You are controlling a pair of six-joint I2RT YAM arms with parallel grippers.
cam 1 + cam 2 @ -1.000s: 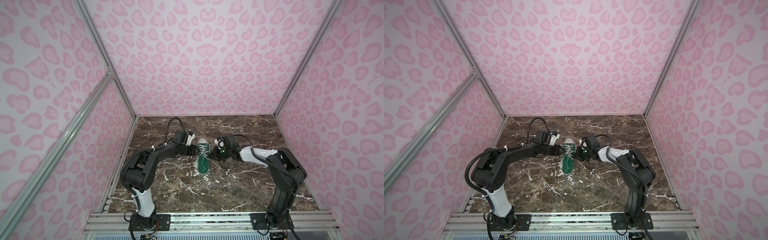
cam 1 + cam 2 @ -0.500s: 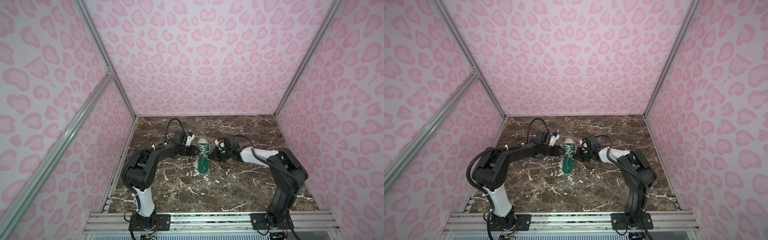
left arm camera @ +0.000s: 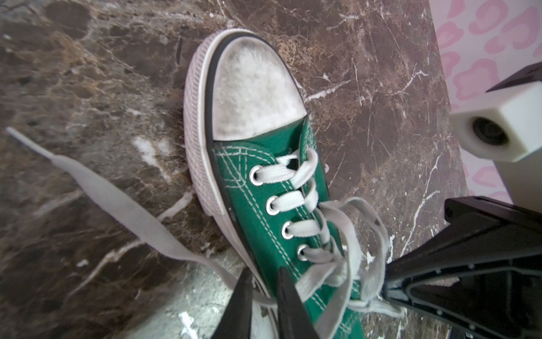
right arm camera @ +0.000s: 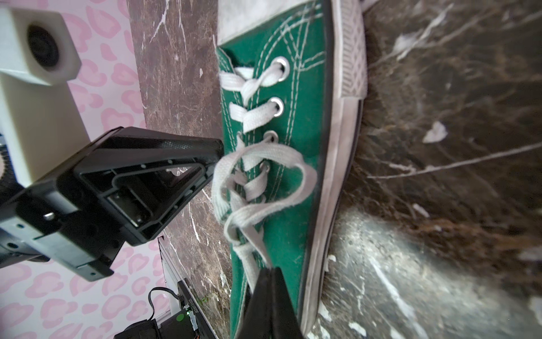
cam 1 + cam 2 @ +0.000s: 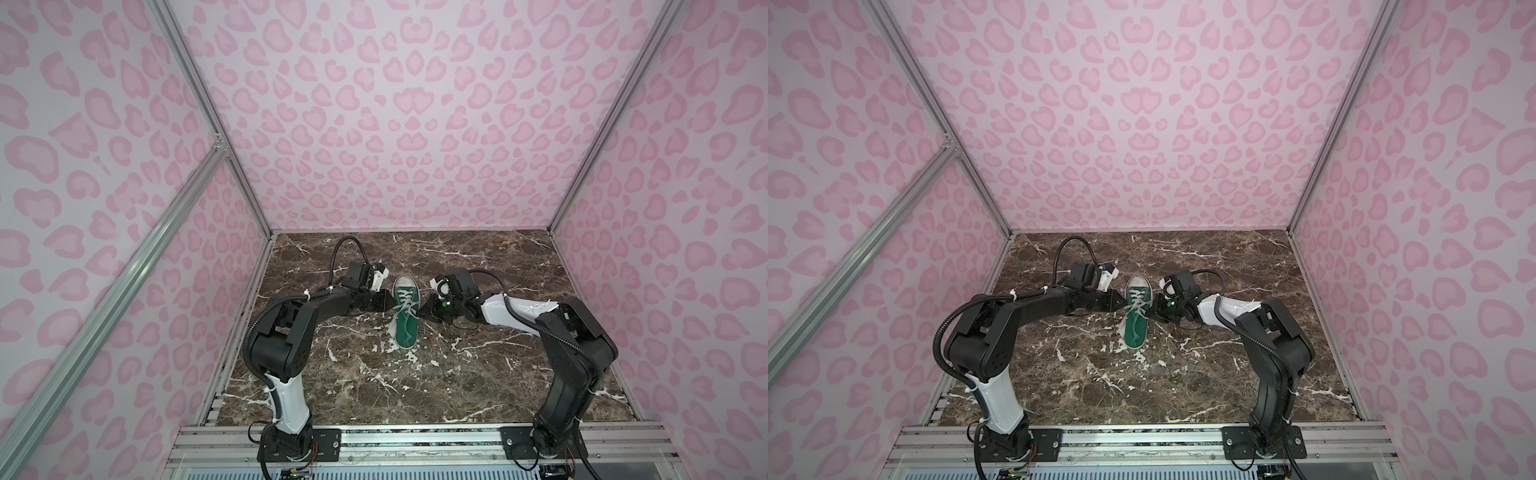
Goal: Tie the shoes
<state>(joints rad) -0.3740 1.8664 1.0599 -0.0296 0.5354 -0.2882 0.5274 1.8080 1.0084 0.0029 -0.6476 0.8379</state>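
A small green sneaker [image 5: 406,330] [image 5: 1135,330] lies on the marble in both top views, its white toe cap pointing to the back wall. My left gripper [image 3: 264,283] sits at the shoe's side by the lowest eyelets. Its jaws stand a narrow gap apart, and a white lace strand [image 3: 117,199] crosses under the tips and trails over the table. My right gripper [image 4: 269,271] is at the opposite side, shut on a lace end that leads up to a loose loop [image 4: 305,176] over the tongue. Each gripper shows in a top view, the left gripper [image 5: 390,302] and the right gripper [image 5: 1157,309].
The brown marble table [image 5: 457,374] carries white veins and flecks. Pink patterned walls enclose it on three sides. An aluminium rail [image 5: 415,440] with both arm bases runs along the front edge. A black cable [image 5: 338,249] arcs above the left wrist.
The left gripper's jaws have narrowed around the lace beside the shoe. Both arms and the shoe have hardly moved.
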